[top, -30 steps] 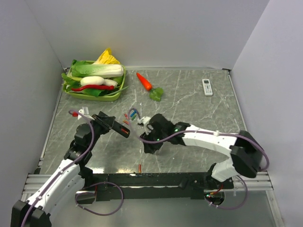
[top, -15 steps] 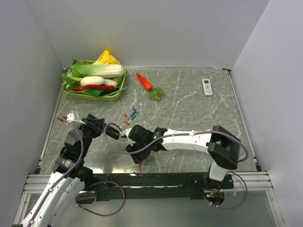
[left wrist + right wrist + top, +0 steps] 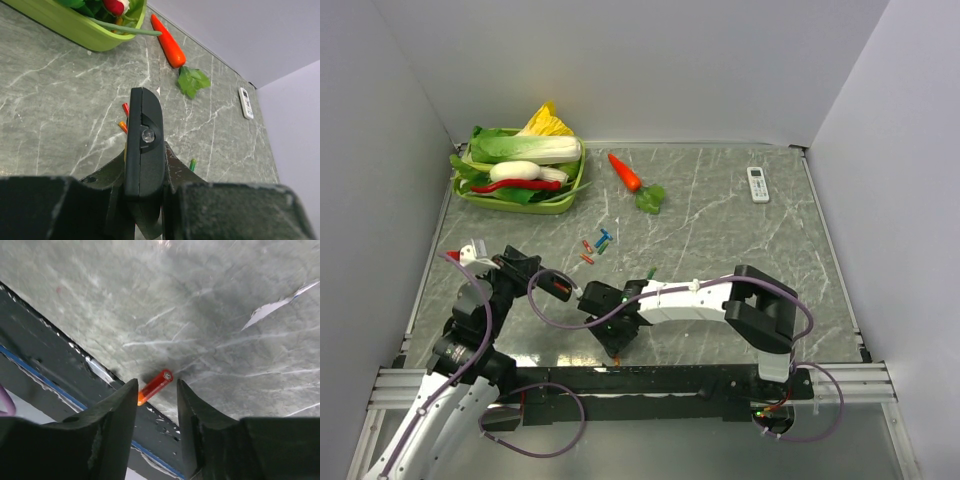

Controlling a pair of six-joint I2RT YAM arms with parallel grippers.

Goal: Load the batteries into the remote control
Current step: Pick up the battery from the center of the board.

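While our left gripper (image 3: 144,182) clamps the remote (image 3: 144,125), our right gripper (image 3: 156,407) hangs spread astride a red battery (image 3: 155,384) at the table's (image 3: 225,315) near edge (black rail (image 3: 45,335) just beside).

Right end effector (image 3: 156,388) low, fingers (image 3: 114,427) parted

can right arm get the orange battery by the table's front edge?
Probably yes: the right gripper is open, and the orange battery lies bare on the table, framed between its fingers. Nothing covers it, though the edge is close.
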